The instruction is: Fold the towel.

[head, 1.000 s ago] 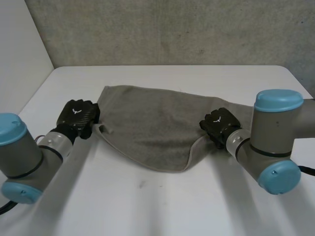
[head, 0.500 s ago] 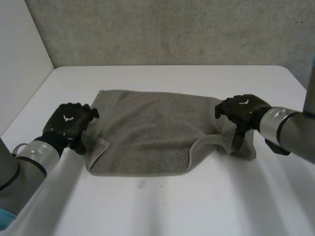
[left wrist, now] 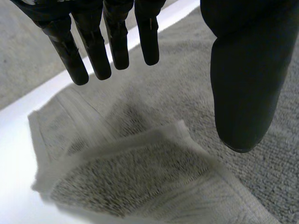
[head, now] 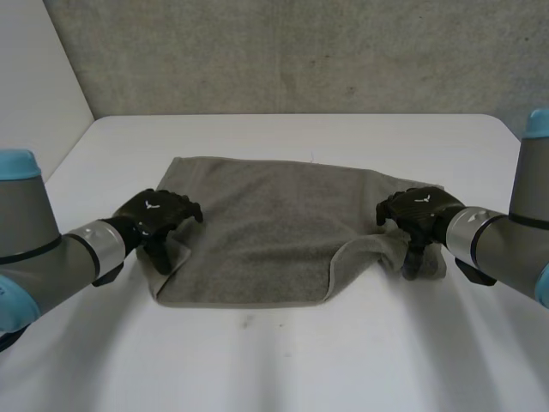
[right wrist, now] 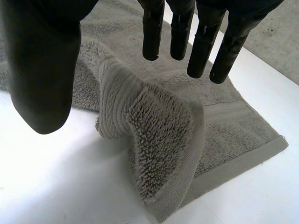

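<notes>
head view: the towel [head: 274,225] lies in the middle of the white desk [head: 283,360]. it is grey terry, mostly flat, with a paler hem along its near edge. its near left corner is turned over on itself, and my left hand [head: 159,215] sits at that corner. the right edge is rucked up into a soft ridge, and my right hand [head: 420,209] is over it. a rough grey wall [head: 300,51] stands behind the desk.

left wrist view: my left hand [left wrist: 243,70] is open, fingers straight and apart from the thumb, holding nothing. under them the towel [left wrist: 140,182] shows looped pile on the folded-over flap, with a flat woven band beside it. the bare desk [left wrist: 14,186] shows past the corner.

right wrist view: my right hand [right wrist: 44,60] is open as well, fingers straight, thumb wide. the towel [right wrist: 159,140] humps up in a thick fold below the gap between them, and neither closes on it. the upturned side has coarse loops, and the smooth banded hem lies flat on the desk [right wrist: 56,186].
</notes>
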Controlling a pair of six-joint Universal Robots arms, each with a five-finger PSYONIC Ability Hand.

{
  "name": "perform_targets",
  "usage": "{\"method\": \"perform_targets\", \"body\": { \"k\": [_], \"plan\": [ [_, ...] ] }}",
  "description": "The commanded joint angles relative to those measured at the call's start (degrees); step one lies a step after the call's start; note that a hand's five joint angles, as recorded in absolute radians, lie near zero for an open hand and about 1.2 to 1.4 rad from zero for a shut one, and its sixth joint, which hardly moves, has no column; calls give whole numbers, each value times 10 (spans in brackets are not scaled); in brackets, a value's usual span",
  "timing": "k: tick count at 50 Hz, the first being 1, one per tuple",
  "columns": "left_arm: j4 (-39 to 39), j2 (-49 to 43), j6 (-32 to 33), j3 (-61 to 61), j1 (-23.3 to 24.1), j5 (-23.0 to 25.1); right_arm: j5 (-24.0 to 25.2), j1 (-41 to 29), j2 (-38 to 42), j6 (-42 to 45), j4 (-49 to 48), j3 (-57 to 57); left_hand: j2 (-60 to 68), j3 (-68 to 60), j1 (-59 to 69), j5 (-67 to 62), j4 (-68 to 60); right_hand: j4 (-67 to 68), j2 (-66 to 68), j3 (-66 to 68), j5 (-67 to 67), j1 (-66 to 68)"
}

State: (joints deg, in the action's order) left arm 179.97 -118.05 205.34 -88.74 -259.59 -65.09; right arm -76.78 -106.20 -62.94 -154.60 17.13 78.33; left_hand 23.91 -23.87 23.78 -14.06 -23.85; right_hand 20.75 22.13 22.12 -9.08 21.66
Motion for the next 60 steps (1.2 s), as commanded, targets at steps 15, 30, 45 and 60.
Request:
{"method": "perform_targets", "body": {
  "k": [15,30,45,60],
  "plan": [
    [82,-58,-5,0,7,-95,-4,-8,34,-2,-117,53,30,-30,31,-28,-30,216,202,203,-233,207],
    [126,-10,1,-63,-21,-232,-13,-7,39,2,-118,52,23,-23,24,-21,-24,322,308,309,-339,313],
    [132,110,1,-177,-80,-129,-21,-7,39,4,-117,53,18,-18,19,-16,-18,322,308,309,-339,313],
    [176,164,72,-243,-92,63,-21,-6,39,4,-117,57,-73,73,-72,75,72,322,308,309,-339,313]
  ]
}}
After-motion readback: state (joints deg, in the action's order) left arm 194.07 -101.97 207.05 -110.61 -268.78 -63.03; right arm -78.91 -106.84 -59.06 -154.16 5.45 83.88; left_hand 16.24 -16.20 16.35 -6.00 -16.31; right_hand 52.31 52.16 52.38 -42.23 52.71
